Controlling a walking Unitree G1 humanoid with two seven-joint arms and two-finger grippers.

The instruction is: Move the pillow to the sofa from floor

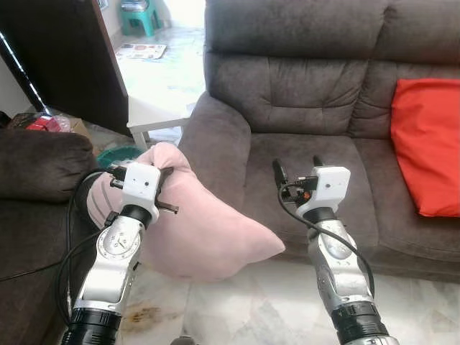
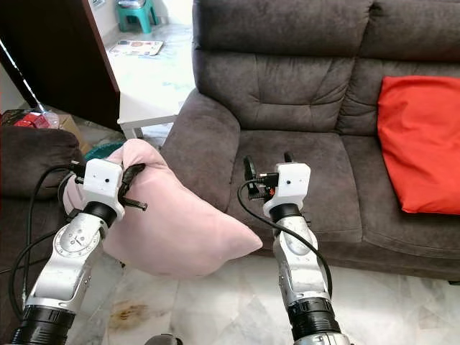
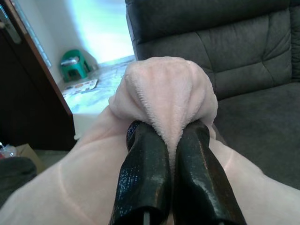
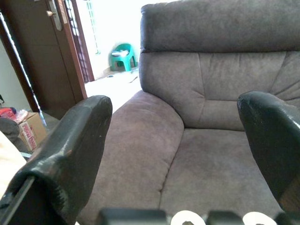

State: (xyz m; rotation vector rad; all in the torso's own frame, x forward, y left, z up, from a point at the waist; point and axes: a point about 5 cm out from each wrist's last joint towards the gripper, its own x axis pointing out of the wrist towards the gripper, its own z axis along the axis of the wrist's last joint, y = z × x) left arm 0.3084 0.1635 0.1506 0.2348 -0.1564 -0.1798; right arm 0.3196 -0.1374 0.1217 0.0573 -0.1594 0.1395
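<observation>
Currently the left end effector (image 3: pixel 171 154) is clamped on the pink pillow (image 1: pixel 208 223): in the left wrist view both black fingers (image 3: pixel 145 183) are pressed together with a bunched fold of the plush fabric pinched between them and bulging past the tips. In the head views the pillow hangs from that grip, held up off the marble floor (image 1: pixel 237 309), with its lower corner pointing toward the sofa's front edge. It sits just in front of the sofa's left armrest (image 1: pixel 215 136), partly overlapping it in view; whether it touches the armrest cannot be told.

The right end effector (image 1: pixel 296 167) is raised in front of the seat of the dark grey sofa (image 1: pixel 309 93). Its fingers are spread well apart with nothing between them; the right wrist view looks between them onto the seat cushion (image 4: pixel 220 168) and the backrest.

A red cushion (image 1: pixel 428 144) leans against the backrest at the right end of the sofa, well apart from both arms. A second dark sofa's armrest (image 1: pixel 39 162) is at the robot's left. Beyond the sofa's armrest stands a low white surface (image 1: pixel 154 115), with a green plastic stool (image 1: pixel 138 16) farther back on the bright floor. A dark wooden door (image 1: pixel 68 50) is at upper left.
</observation>
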